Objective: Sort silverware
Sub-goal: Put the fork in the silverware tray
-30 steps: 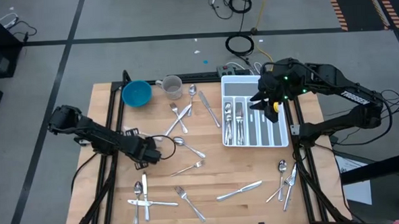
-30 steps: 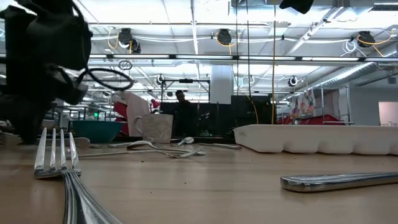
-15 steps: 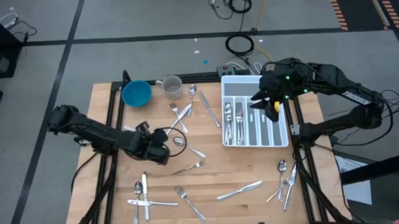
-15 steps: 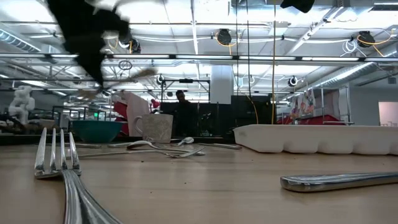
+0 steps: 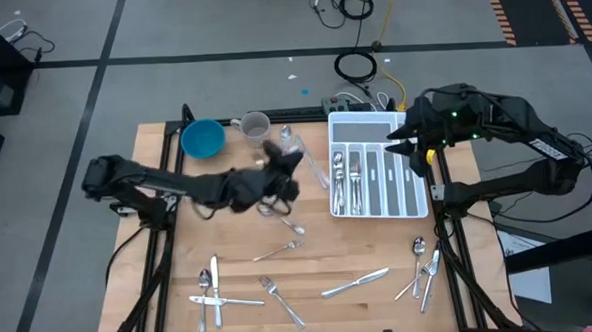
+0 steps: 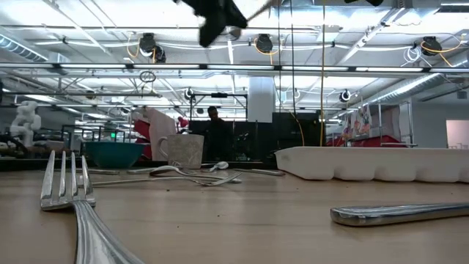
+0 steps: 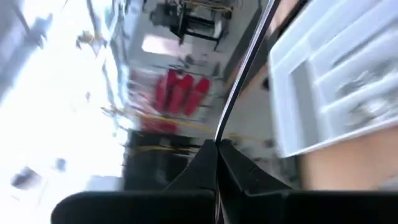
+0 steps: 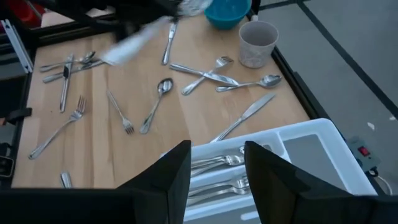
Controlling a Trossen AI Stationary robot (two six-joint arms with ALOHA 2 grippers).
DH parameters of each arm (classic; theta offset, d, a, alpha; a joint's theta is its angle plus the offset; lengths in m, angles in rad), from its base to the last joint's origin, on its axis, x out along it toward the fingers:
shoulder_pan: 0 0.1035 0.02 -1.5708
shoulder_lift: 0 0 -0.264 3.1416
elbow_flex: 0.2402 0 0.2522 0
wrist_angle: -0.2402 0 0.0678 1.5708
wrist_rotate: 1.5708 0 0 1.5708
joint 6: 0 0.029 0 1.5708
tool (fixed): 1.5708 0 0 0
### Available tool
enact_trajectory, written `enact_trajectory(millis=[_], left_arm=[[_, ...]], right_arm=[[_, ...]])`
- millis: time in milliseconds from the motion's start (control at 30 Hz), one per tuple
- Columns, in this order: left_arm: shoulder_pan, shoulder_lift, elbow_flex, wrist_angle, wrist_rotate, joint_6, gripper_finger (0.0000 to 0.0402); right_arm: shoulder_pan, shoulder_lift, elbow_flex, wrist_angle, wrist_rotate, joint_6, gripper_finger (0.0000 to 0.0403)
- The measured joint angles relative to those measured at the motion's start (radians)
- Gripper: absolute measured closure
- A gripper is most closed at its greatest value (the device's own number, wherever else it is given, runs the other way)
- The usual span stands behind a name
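Observation:
My left gripper point(image 5: 281, 169) is high above the middle of the table, left of the white tray point(image 5: 410, 203), and is shut on a slim piece of silverware point(image 7: 245, 62). That piece shows blurred in the right wrist view point(image 8: 134, 40), so I cannot tell its kind. In the low view the left gripper point(image 6: 216, 16) sits at the top of the picture. My right gripper point(image 8: 217, 180) is open above the tray's right side point(image 5: 411, 147) and holds nothing. Several pieces point(image 5: 347, 179) lie in the tray's left compartments. Other forks, spoons and knives lie flat on the wood. My left gripper pinches the slim piece between its two fingers at one end point(image 7: 217, 140). The piece shows edge-on and sticks out ahead of the fingertips toward the tray. It is lifted clear of the table.
A blue bowl point(image 5: 203, 140) and a grey cup point(image 5: 256, 128) stand at the far edge. Loose silverware lies near left point(image 5: 213, 290), near middle point(image 5: 356, 281), near right point(image 5: 422, 266) and in the centre point(image 5: 283, 219). A fork point(image 6: 69, 183) and a knife point(image 6: 399, 213) lie close to the low camera.
My left gripper has risen from the table in the left-middle and swung right and toward the far edge, toward the tray, carrying the slim piece up with it. My right gripper has shifted slightly to the right over the tray.

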Motion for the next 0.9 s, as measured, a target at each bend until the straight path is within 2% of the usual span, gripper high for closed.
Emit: enact_trajectory(millis=[67,100,233,333,533,667,767,900], left_arm=[[0.042,0.046,0.0,0.08,0.076,0.183,0.0401],[0.06,0.07,0.006,0.091,0.136,0.22,0.0401],[0.111,0.17,0.015,0.18,0.365,0.263,0.0401],[0.131,0.272,0.031,0.295,0.464,0.247,0.0401],[0.152,0.493,0.156,0.341,0.575,0.263,0.0401],[0.15,0.619,0.268,0.324,0.588,0.27,0.0401],[0.15,0.67,0.322,0.249,0.594,0.29,0.0401],[0.151,0.677,0.327,0.115,0.595,0.374,0.0401]], right_arm=[[0.0,-0.002,0.0,-0.001,0.0,0.021,0.0259],[0.0,-0.003,0.0,-0.002,0.0,0.029,0.0259],[0.0,-0.004,0.0,-0.003,-0.004,0.052,0.0259],[0.0,-0.003,0.0,-0.001,-0.004,0.056,0.0259],[0.0,-0.003,0.0,0.005,-0.004,0.057,0.0259],[0.0,-0.003,0.0,0.005,-0.005,0.058,0.0259],[0.0,-0.003,0.0,0.005,-0.006,0.058,0.0259],[0.0,-0.003,0.0,0.005,-0.006,0.057,0.0259]])
